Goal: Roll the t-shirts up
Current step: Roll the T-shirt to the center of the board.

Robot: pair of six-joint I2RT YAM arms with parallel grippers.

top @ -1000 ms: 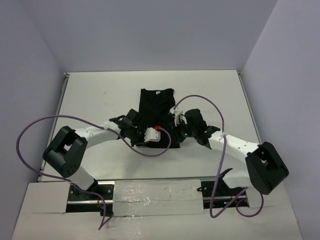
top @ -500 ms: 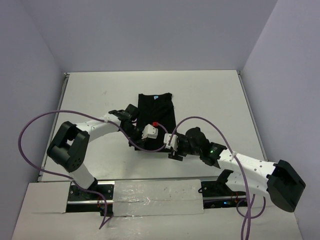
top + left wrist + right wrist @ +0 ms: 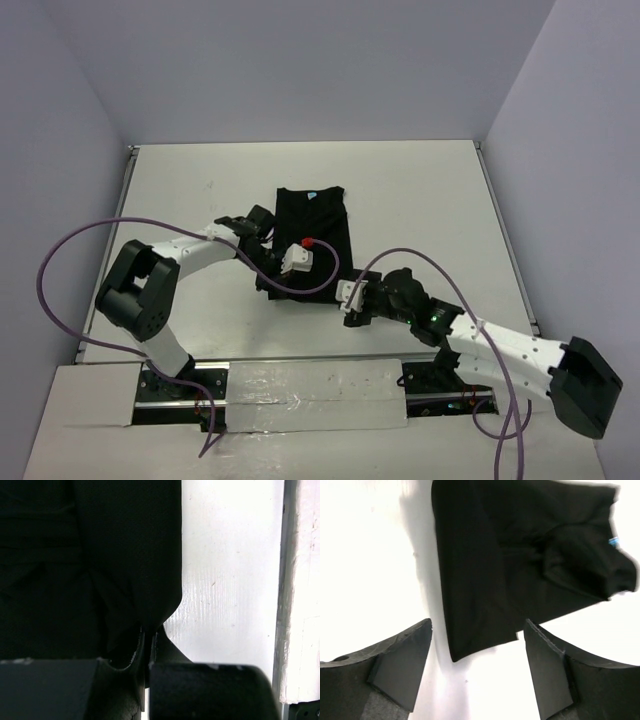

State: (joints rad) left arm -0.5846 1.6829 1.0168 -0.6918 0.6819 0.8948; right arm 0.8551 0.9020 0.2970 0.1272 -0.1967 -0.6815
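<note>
Top view, t-shirt (image 3: 316, 222): black, folded into a narrow panel, flat on the white table (image 3: 420, 190), mid-table, with the light-blue neck tag (image 3: 315, 194) at the far end.
Top view, left arm (image 3: 195, 248): stretched low across to the shirt's near-left edge; its tip is lost against the black cloth.
Top view, right gripper (image 3: 350, 305): off the cloth, just beside the shirt's near-right corner, forearm low and angled in from the right.
Left wrist view, left gripper (image 3: 149, 647): clenched on a fold of shirt edge, the fabric bunched and drawn down between the fingers.
Right wrist view, right gripper: jaws spread wide, nothing between the pads (image 3: 402, 665), and the shirt's near corner lies on the table beyond the gap.
Handling, my guess: light, limp, slack cloth; stacked layers could slide or spring open.
Where to hold, my guess: both near-hem corners, through every layer, so the roll starts even.
</note>
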